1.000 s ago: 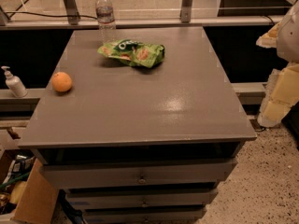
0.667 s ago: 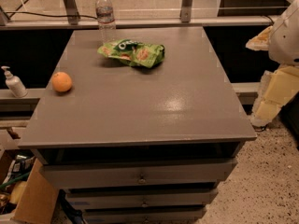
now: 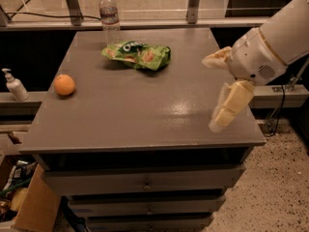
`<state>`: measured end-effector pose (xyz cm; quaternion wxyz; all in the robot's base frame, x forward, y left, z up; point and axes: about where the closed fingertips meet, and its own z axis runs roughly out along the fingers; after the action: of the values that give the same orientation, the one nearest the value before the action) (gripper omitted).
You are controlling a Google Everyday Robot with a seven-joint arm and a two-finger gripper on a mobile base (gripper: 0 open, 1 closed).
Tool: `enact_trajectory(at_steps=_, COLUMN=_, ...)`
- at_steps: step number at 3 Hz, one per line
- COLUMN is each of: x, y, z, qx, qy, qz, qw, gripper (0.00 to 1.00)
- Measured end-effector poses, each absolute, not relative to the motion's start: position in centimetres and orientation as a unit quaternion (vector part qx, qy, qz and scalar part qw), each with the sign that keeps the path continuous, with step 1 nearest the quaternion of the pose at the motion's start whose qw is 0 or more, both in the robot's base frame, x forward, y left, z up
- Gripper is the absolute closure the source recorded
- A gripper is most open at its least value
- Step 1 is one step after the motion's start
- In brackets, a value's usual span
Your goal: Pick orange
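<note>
Cabinet, grey, flat-topped, with drawers (image 3: pixel 145 110), filled most of the view. White robot arm (image 3: pixel 280 37) came in from the right edge, over the cabinet's right side. Its two-finger gripper with cream pads (image 3: pixel 211 94) hung above the near-right part of the top. Its fingers were spread wide, one pointing left and one pointing down, with nothing between them.

Crumpled green snack bag (image 3: pixel 137 54) lay at far centre. Clear plastic water bottle (image 3: pixel 109 16) stood upright just behind it at the far edge. Small round orange fruit (image 3: pixel 64 84) sat alone near the left edge of the top, well apart from the bag and from the gripper. White pump soap bottle (image 3: pixel 14 86) stood on a ledge off the cabinet, just left of the orange.

Step, as judged: the approach, no contact made. The whole width of the top lay between claw and fruit. The next move calls for a long reach left across the top, then lining up over the orange with the claw kept wide and coming down so a pad lands on either side. The fruit is round and could roll if nudged, and it sat close to the left edge.
</note>
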<state>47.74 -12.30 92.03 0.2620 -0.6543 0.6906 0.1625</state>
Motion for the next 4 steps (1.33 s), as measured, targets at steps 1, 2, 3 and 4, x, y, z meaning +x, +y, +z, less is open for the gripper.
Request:
enact_trajectory(at_steps=1, x=47.6, y=-8.7, z=92.1, qx=-0.658, qy=0.659, qz=0.213, qw=0.294, gripper=0.00)
enact_trajectory(at_steps=2, x=47.6, y=-8.7, z=92.1, qx=-0.658, qy=0.659, qz=0.213, qw=0.294, gripper=0.00)
enact_trajectory(at_steps=3, x=48.5, y=-6.9, z=92.3, qx=-0.657, qy=0.653, qz=0.206, qw=0.316, gripper=0.00)
enact_trajectory(at_steps=4, x=50.8, y=-3.3, z=92.4, qx=-0.656, qy=0.639, qz=0.200, qw=0.349, gripper=0.00)
